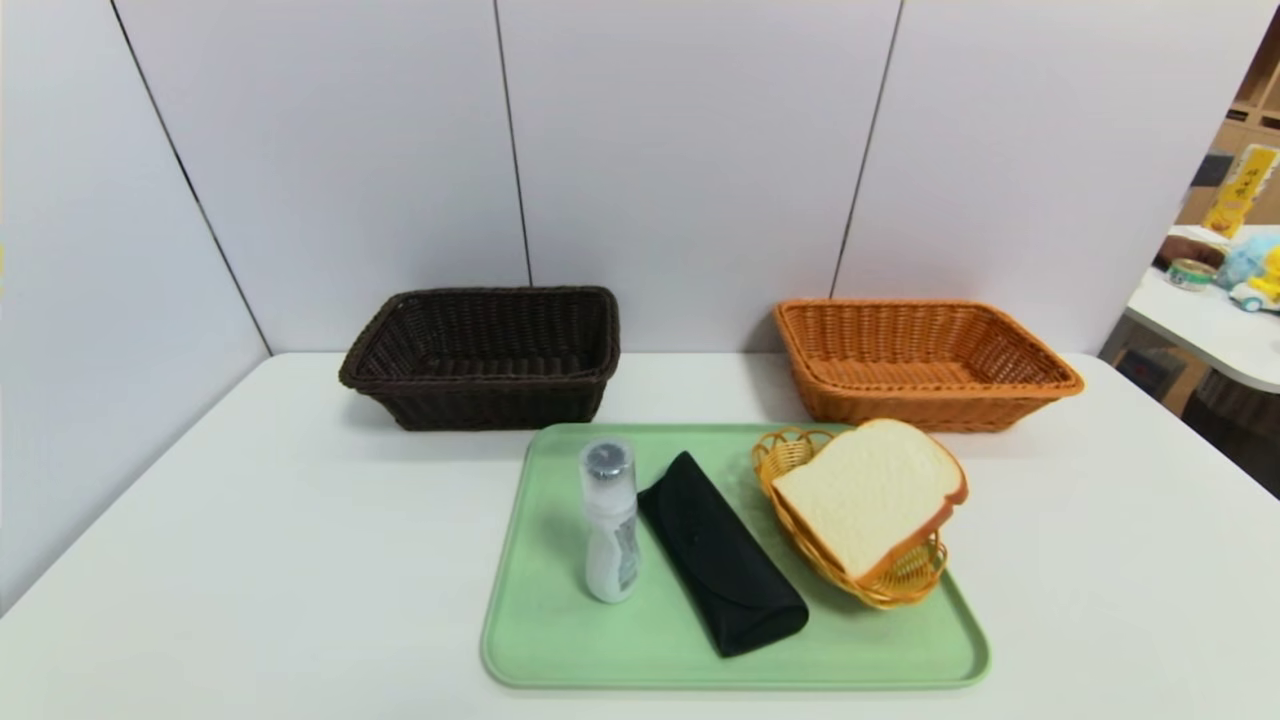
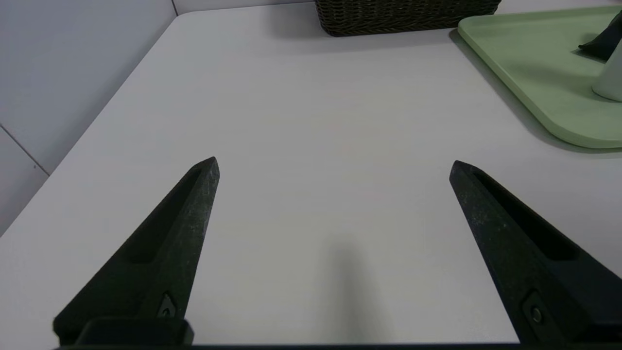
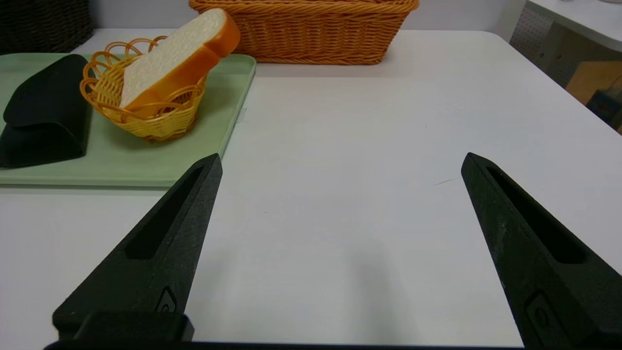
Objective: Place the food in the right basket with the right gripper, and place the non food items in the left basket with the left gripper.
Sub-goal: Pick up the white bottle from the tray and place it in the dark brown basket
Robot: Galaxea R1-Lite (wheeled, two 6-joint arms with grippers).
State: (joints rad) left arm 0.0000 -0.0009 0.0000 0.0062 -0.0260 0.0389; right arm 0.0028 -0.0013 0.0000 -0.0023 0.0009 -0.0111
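Note:
A slice of white bread (image 1: pixel 868 492) (image 3: pixel 170 56) leans in a small yellow wicker dish (image 1: pixel 900 578) on the green tray (image 1: pixel 560 640). On the same tray a white bottle (image 1: pixel 610 520) with a grey cap stands upright beside a black glasses case (image 1: pixel 722 555) (image 3: pixel 43 109). At the back stand the dark brown left basket (image 1: pixel 485 355) (image 2: pixel 403 14) and the orange right basket (image 1: pixel 920 360) (image 3: pixel 311 31). Neither arm shows in the head view. My left gripper (image 2: pixel 334 165) hovers open over bare table, left of the tray. My right gripper (image 3: pixel 341 163) hovers open over bare table, right of the tray.
The white table (image 1: pixel 250 560) is backed by pale wall panels. The bottle's base (image 2: pixel 610 82) and a tray corner (image 2: pixel 534 73) show in the left wrist view. A second table (image 1: pixel 1215 320) with toys stands off to the far right.

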